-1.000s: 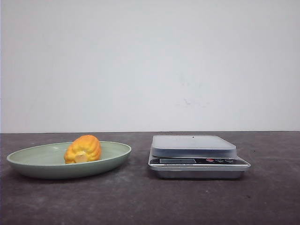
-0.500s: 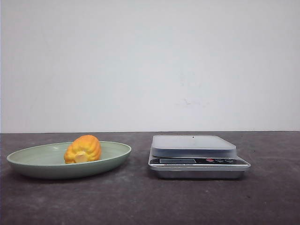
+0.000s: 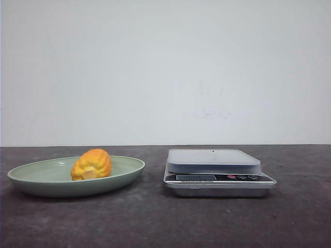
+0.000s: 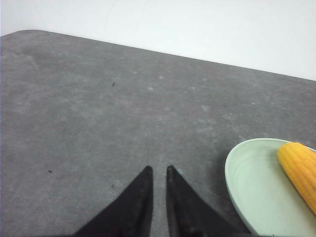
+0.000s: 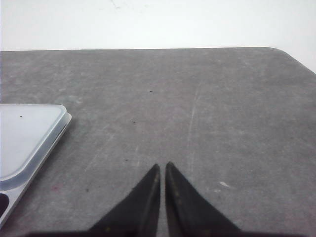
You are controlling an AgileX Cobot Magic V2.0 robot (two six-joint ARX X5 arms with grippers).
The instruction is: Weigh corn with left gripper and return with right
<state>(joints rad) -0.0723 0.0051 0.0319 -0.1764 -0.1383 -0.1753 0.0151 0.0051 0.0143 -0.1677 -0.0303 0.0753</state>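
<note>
The corn (image 3: 91, 164), a stubby yellow-orange cob piece, lies on a pale green plate (image 3: 36, 181) at the left of the table. A silver kitchen scale (image 3: 217, 173) with a flat tray stands to its right, with nothing on it. Neither gripper shows in the front view. In the left wrist view my left gripper (image 4: 158, 169) hangs over bare table with its jaws nearly together and empty; the plate (image 4: 242, 182) and the corn (image 4: 301, 170) lie off to its side. In the right wrist view my right gripper (image 5: 162, 165) is shut and empty over bare table, beside the scale (image 5: 29, 136).
The table is dark grey with a white wall behind it. Its rounded corners show in both wrist views. Bare tabletop lies in front of the plate and the scale.
</note>
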